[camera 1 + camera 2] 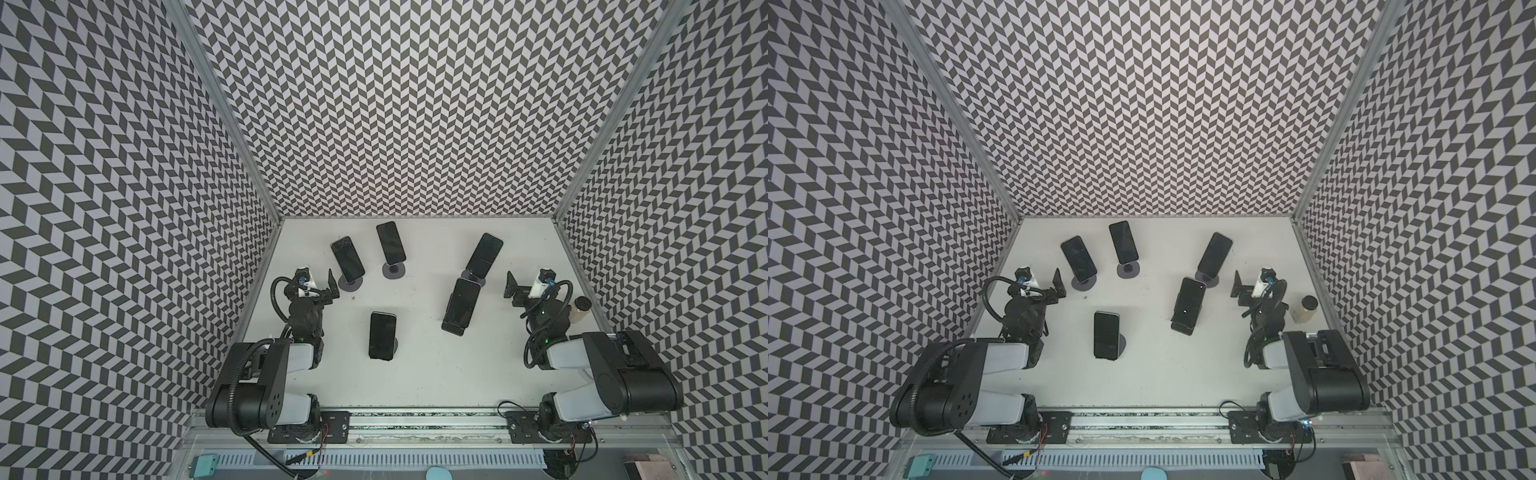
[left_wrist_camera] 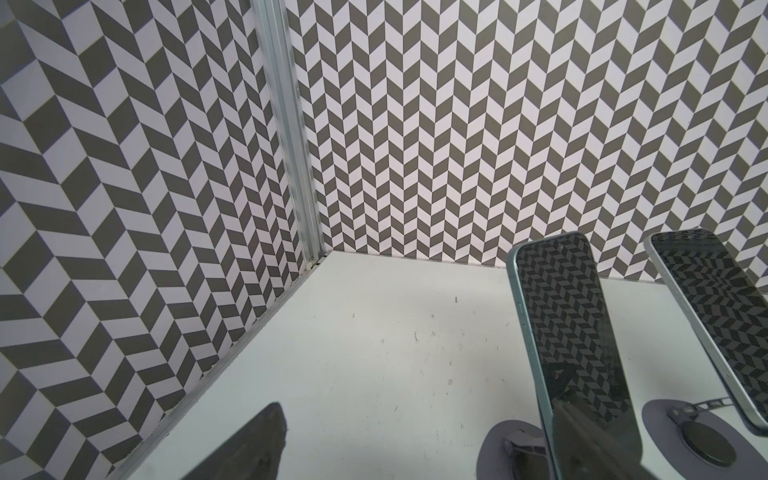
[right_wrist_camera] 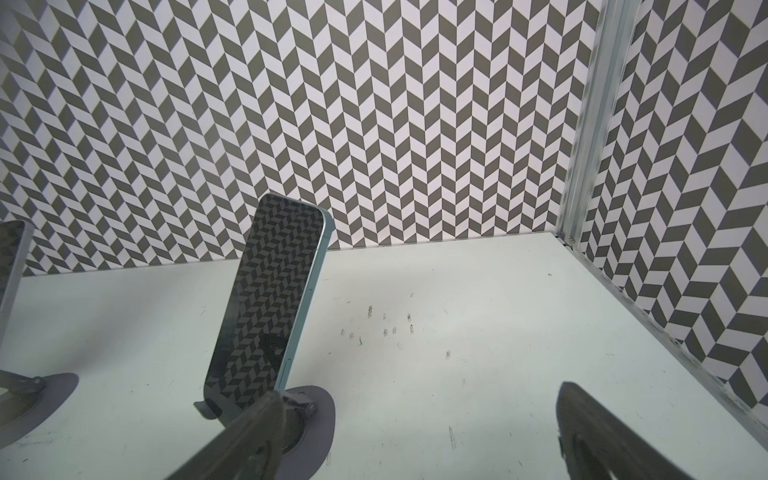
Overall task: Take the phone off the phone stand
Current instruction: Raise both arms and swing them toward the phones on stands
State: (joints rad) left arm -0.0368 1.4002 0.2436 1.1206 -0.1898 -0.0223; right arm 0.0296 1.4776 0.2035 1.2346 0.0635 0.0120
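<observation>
L arm: elbow folded, wrist low over table [image 1: 415,374]; left gripper [image 1: 332,287] has jaws spread wide, empty, just beside rear-left phone [image 1: 347,258], which leans on its stand [image 1: 350,284]. R arm mirrors this (right gripper [image 1: 510,286] likewise spread, empty, near rear-right phone [image 1: 484,255]).

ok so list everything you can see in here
phones: five, dark screens, propped on stands across the table
stands: one under each phone, mostly grey round bases
jar: one, beige with dark lid, by the right wall
table: one, white, scuffed
walls: three, black and white chevron, around the table
arms: two, black and pale grey, near corners
left fingers: open, empty, beside the far left phone
right fingers: open, empty, beside the far right phone
</observation>
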